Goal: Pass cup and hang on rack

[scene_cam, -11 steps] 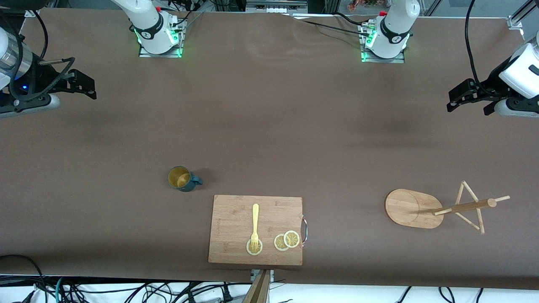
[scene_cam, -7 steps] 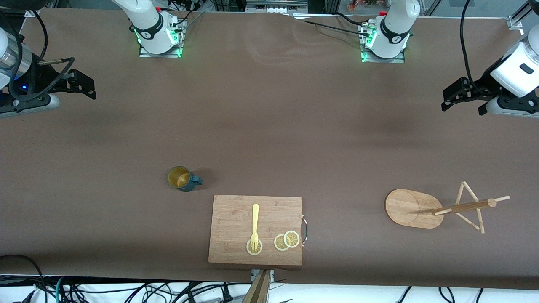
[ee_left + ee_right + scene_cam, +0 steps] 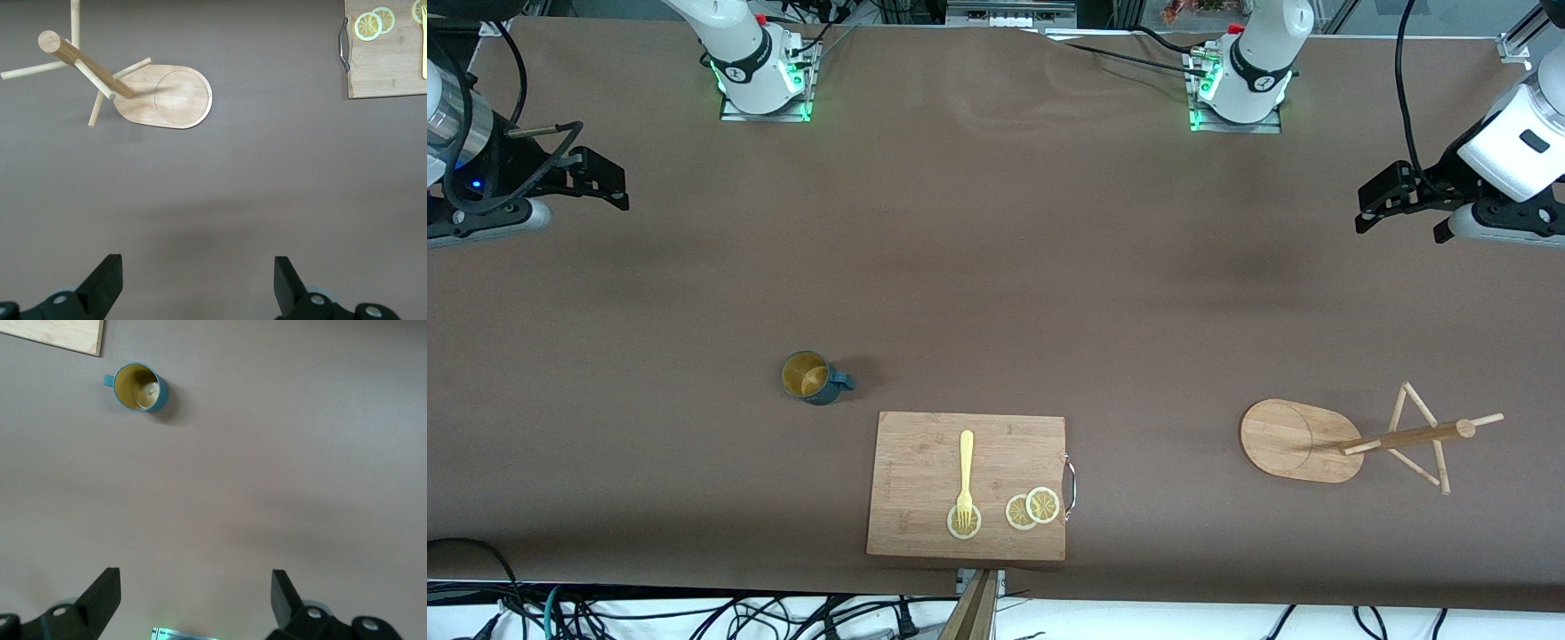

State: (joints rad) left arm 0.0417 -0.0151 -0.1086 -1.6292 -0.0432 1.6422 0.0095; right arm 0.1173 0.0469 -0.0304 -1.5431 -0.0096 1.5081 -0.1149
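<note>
Fingers spread wide, empty, on left gripper (image 3: 1405,206) and right gripper (image 3: 596,178) | cutting board (image 3: 925,462) at table's (image 3: 996,249) near edge | cup (image 3: 811,378) upright just off board's corner | rack (image 3: 1303,440) standing toward left arm's end | grippers over table ends

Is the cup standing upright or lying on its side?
Upright. The cup stands on the table with its round mouth facing up; its yellow inside shows in the front and right wrist views.
</note>
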